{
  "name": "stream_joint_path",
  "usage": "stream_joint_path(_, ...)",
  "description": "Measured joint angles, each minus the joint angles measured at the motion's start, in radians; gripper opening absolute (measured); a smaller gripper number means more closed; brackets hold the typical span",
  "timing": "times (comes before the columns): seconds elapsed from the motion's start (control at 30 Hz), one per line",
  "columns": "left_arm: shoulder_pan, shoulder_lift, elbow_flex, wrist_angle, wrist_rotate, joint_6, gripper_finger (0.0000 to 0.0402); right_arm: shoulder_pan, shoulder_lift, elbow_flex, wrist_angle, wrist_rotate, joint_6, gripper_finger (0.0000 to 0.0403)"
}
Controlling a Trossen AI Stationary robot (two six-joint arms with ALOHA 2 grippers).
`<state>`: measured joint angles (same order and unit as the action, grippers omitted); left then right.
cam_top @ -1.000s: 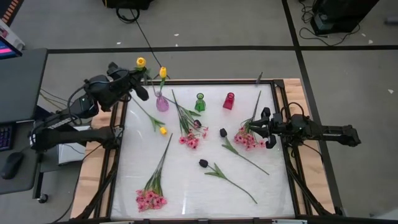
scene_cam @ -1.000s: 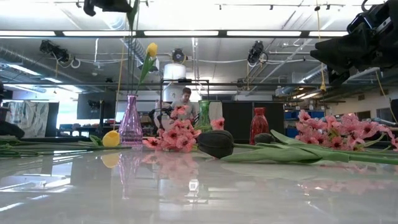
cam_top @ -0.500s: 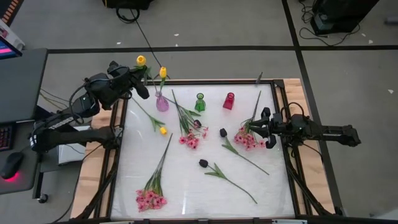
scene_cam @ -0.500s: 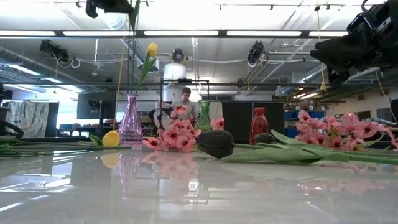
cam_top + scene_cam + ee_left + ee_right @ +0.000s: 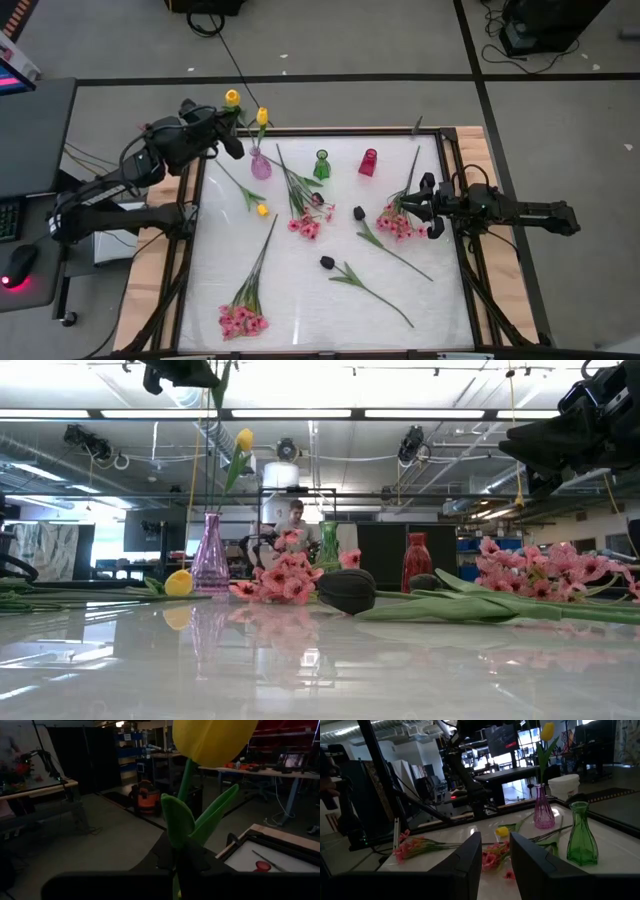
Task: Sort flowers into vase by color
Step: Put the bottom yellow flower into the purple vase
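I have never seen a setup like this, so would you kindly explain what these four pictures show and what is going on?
These are four cameras on one two-armed robot at a white table. One looks straight down, one sits at tabletop height, and one rides on each wrist.

The left pincer is raised beside the table's far left corner, shut on a yellow tulip, which fills the left wrist view. The right pincer waits open by pink blossoms at the right edge.

At the far side stand three small vases: a purple vase already holding one yellow tulip, a green vase and a red vase. Loose on the table lie another yellow tulip, more pink sprays and three dark tulips. A person shows in the room behind.
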<state>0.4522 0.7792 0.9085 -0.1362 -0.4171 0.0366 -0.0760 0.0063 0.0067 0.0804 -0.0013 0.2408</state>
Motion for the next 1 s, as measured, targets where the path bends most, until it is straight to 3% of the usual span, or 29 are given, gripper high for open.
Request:
stream_joint_path(0.77, 0.0, 0.021, 0.0, -0.09, -0.001, -0.001, 0.0009, 0.0, 0.0, 0.0, 0.0, 0.0, 0.0, 0.011)
stream_joint_path(1.0, 0.0, 0.021, 0.0, -0.113, -0.001, 0.001, 0.0026, 0.0, 0.0, 0.0, 0.0, 0.0, 0.0, 0.011)
